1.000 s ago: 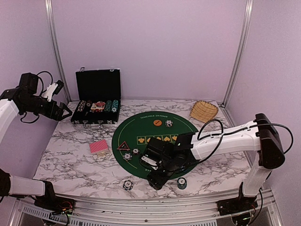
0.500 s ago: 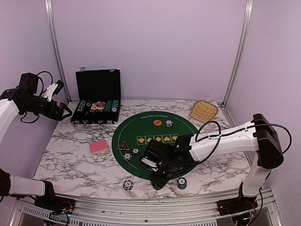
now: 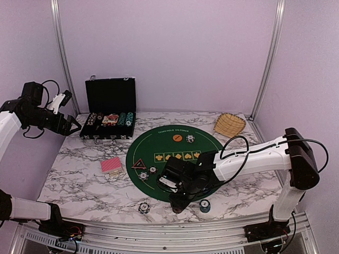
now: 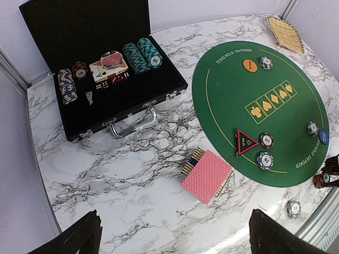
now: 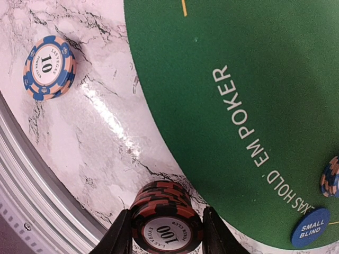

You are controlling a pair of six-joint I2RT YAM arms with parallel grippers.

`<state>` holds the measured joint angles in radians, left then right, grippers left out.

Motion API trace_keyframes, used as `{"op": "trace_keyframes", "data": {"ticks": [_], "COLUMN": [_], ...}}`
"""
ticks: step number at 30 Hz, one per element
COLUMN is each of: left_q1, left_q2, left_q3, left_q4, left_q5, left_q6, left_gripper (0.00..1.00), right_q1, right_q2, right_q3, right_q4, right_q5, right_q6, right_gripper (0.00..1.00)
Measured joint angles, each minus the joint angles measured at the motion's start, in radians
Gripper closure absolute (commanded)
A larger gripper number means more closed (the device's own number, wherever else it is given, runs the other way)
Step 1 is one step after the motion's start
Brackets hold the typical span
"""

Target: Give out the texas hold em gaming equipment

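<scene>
The stack of red-and-black chips [image 5: 167, 219] stands directly between the fingers of the right pincer [image 5: 167, 239]. The coming move turns on this, since nothing has to be reached for sideways. One finger [image 5: 121, 235] lies against each flank of the stack, and I see no gap on either side. I take the pincer as clamped on the stack, though how firmly cannot be judged. The stack is round, so it has no long axis along the worktop. Its only axis runs upright, and the pincer comes at it from above.

The stack sits on the marble worktop [image 3: 79, 180] close to the near edge, just off the near rim of the green felt mat [image 3: 175, 151]. Whether it touches that rim I cannot tell.

The right arm is by far the nearer. The left pincer [image 4: 175, 235] hangs with its fingers wide apart and holding nothing, up by the left edge of the worktop near the far-left corner. That is well away from the stack.

The stack is several chips deep and neatly squared. Its edges are banded dark red and black, and the white top face reads "LAS VEGAS 100". It looks rigid, but I judge the chips could slide on one another if the grip is off centre. A short stack of blue-edged "10" chips stands on the marble nearby, clear of the fingers.
</scene>
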<state>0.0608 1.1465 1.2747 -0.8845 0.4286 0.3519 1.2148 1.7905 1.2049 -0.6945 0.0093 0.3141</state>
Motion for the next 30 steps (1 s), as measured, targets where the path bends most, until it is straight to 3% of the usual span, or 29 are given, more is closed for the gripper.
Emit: {"op": "trace_keyframes", "data": {"ticks": [4, 16, 24, 30], "left_q1": [0.000, 0.000, 0.000, 0.000], "left_q2": [0.000, 0.000, 0.000, 0.000], "left_q3": [0.000, 0.000, 0.000, 0.000], "left_q4": [0.000, 0.000, 0.000, 0.000], "left_q5": [0.000, 0.000, 0.000, 0.000], "left_q6": [0.000, 0.000, 0.000, 0.000], "left_gripper": [0.01, 0.01, 0.01, 0.01], "right_q1": [0.000, -0.043, -0.213, -0.409], "right_q2": [0.000, -0.025, -0.047, 0.050], "right_q3": [0.001, 0.058, 0.193, 0.360], "right_q4": [-0.001, -0.053, -0.079, -0.069], "right_q5": [0.000, -0.003, 0.023, 0.071], "right_q6": [0.000, -0.011, -0.063, -0.118], "right_gripper": [0.88, 0.94, 0.94, 0.94]}}
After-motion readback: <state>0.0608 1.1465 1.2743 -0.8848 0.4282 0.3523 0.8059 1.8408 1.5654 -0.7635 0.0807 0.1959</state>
